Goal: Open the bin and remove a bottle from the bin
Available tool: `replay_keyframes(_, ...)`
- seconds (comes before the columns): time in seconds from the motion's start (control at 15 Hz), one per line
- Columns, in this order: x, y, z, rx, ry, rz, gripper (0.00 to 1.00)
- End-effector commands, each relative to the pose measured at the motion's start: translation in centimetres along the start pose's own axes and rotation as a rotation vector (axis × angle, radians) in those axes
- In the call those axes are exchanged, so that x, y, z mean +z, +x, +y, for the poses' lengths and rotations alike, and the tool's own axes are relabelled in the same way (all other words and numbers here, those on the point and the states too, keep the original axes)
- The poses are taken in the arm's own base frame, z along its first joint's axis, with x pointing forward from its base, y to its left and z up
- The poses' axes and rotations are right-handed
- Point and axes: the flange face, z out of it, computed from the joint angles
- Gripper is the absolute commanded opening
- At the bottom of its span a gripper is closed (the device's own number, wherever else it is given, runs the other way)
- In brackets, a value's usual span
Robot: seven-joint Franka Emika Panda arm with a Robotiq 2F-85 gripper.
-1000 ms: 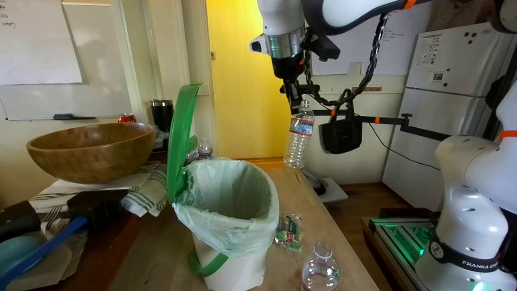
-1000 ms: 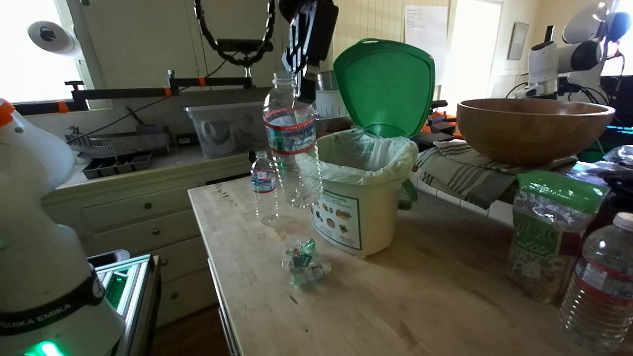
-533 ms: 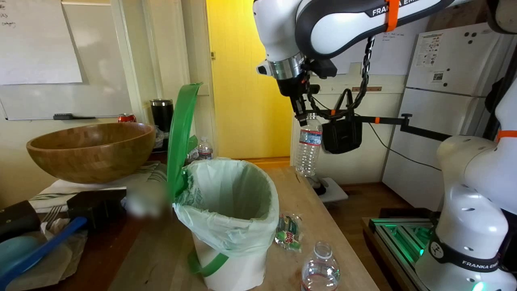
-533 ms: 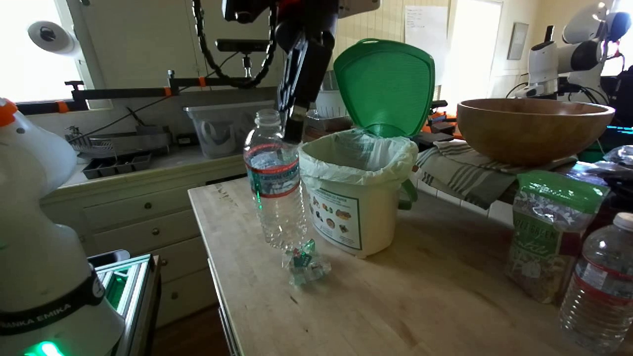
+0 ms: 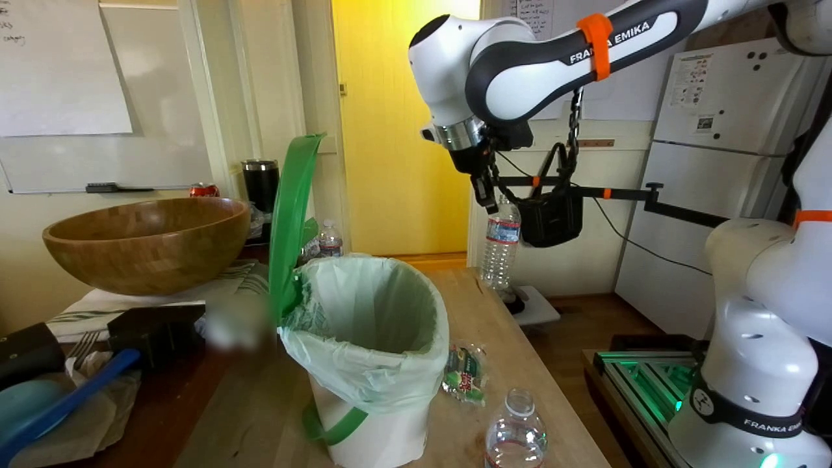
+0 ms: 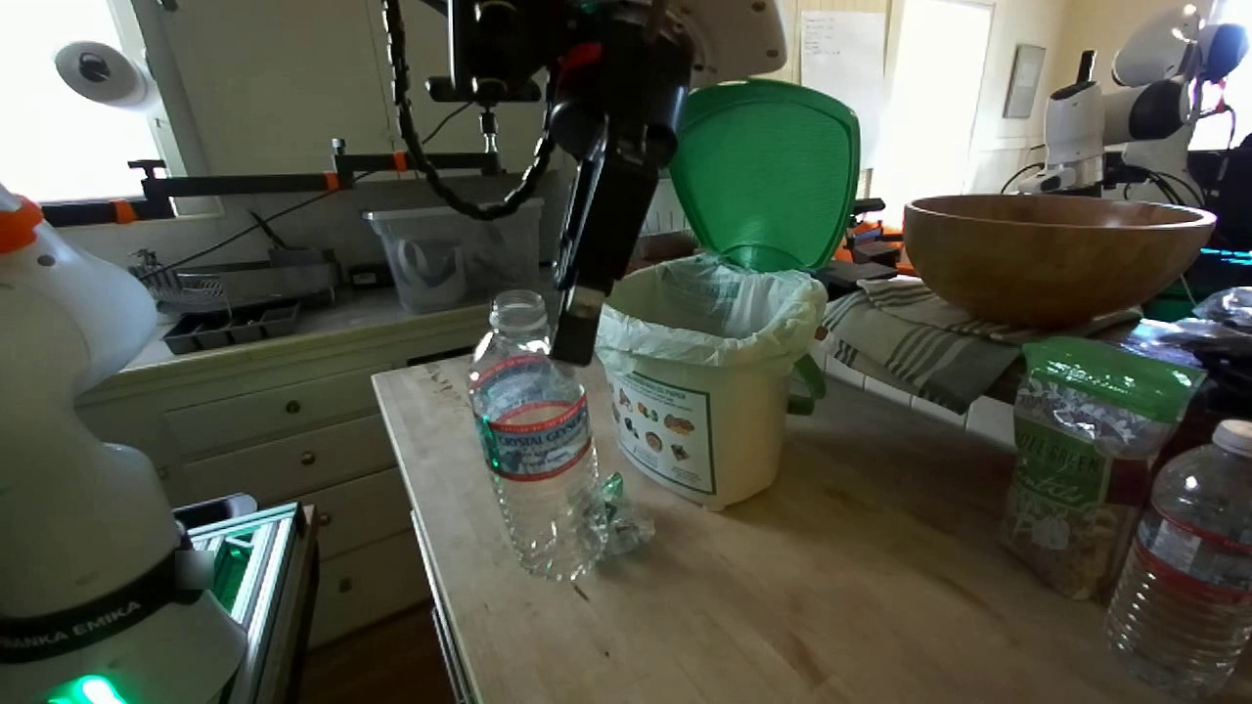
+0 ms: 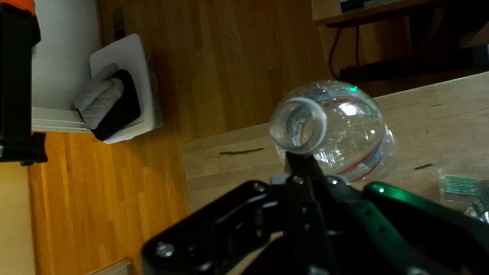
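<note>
The white bin (image 5: 374,432) stands on the wooden counter with a translucent bag liner (image 5: 390,367) folded over its rim. It also shows in an exterior view (image 6: 709,435). Its green lid (image 5: 290,227) stands upright, open. My gripper (image 5: 492,207) is shut on the rim of the clear bottle (image 5: 500,250), outside and beside the bin. The bottle hangs slightly tilted, also seen with the gripper (image 6: 577,337) in an exterior view. In the wrist view the fingertips (image 7: 301,158) pinch the edge of the bottle's (image 7: 344,126) mouth. Whether its base touches the counter I cannot tell.
A crumpled wrapper (image 5: 465,374) lies beside the bin. Another clear bottle (image 5: 517,432) stands on the counter nearby. A further bottle (image 6: 1188,562) and a green-topped bag (image 6: 1086,469) stand at a side. A wooden bowl (image 6: 1056,259) rests on towels. The counter edge (image 5: 552,364) borders the robot's side.
My gripper has carried the bottle lower and farther from the bin, tilting as it goes. The bin, lid and wrapper have not moved.
</note>
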Motion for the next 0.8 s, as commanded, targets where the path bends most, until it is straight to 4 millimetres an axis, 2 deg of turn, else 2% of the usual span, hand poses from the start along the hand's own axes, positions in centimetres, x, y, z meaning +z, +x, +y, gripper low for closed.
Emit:
replay_keyframes(0.0,2.2,0.9,0.5,0.062,-0.009,-0.011,0.0)
replay_keyframes(0.73,6.8,4.1,2.4,0.214,0.02,-0.075,0.0)
